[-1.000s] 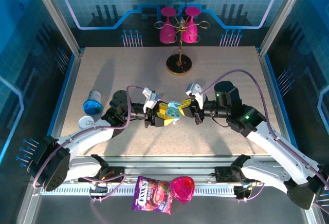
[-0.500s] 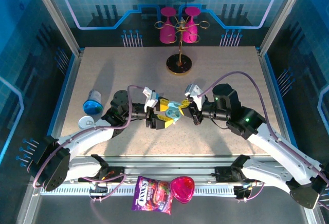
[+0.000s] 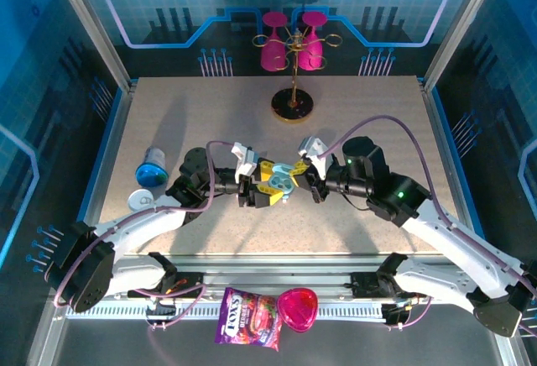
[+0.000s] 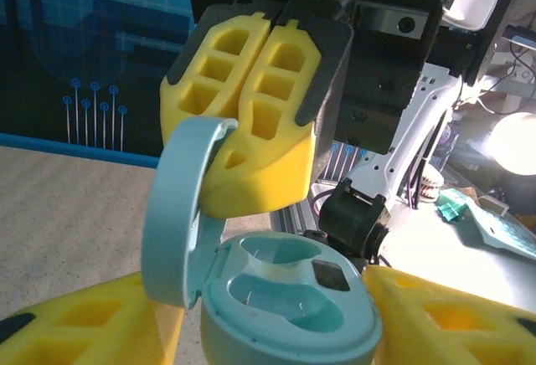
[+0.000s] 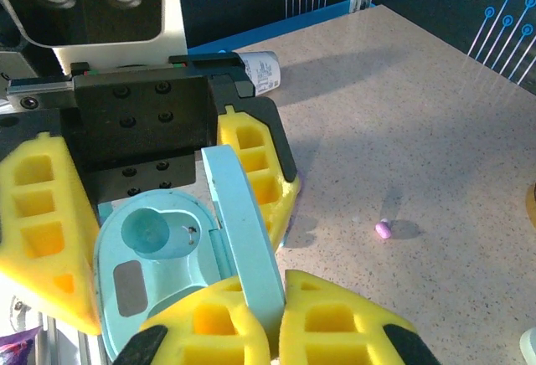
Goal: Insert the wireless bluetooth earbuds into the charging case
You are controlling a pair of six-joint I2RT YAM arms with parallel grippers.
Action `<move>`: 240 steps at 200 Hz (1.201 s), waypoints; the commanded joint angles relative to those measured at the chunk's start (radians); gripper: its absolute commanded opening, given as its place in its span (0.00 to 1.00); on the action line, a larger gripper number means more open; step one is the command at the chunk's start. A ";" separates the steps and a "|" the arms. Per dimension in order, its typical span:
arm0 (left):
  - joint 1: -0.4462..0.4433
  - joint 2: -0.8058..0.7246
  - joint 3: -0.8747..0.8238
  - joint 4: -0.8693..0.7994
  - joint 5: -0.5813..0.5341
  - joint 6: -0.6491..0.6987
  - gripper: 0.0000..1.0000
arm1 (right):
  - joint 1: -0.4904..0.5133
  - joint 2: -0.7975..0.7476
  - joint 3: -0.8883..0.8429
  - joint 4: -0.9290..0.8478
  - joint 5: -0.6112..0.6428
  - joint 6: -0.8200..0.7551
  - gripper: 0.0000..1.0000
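**Desk and the things on it.** We saw a speckled beige desk (image 3: 361, 139) with blue rails along its left and right sides. At the middle, near the far edge, a gold stand (image 3: 292, 107) stood on a round black base. Close to the left rail lay a small white bottle with a blue cap (image 3: 151, 169), its cap end toward the near edge. A white round piece (image 3: 138, 201) lay just nearer than the bottle. In the right wrist view we noted one lilac earbud (image 5: 383, 229) lying alone on bare desk. It cast a short shadow and was well apart from the bottle.
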 commanded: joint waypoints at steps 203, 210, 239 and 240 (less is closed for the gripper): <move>-0.005 0.002 -0.024 0.076 0.044 0.013 0.34 | -0.007 0.021 0.055 -0.023 -0.022 0.007 0.00; -0.005 0.002 -0.025 0.076 0.043 0.013 0.31 | -0.007 0.020 0.056 -0.022 -0.021 0.009 0.00; -0.005 0.005 -0.034 0.080 0.031 0.020 0.29 | -0.006 0.007 0.050 -0.007 -0.016 0.018 0.20; -0.004 0.005 -0.034 0.080 0.030 0.019 0.29 | -0.007 0.005 0.049 -0.005 -0.016 0.018 0.20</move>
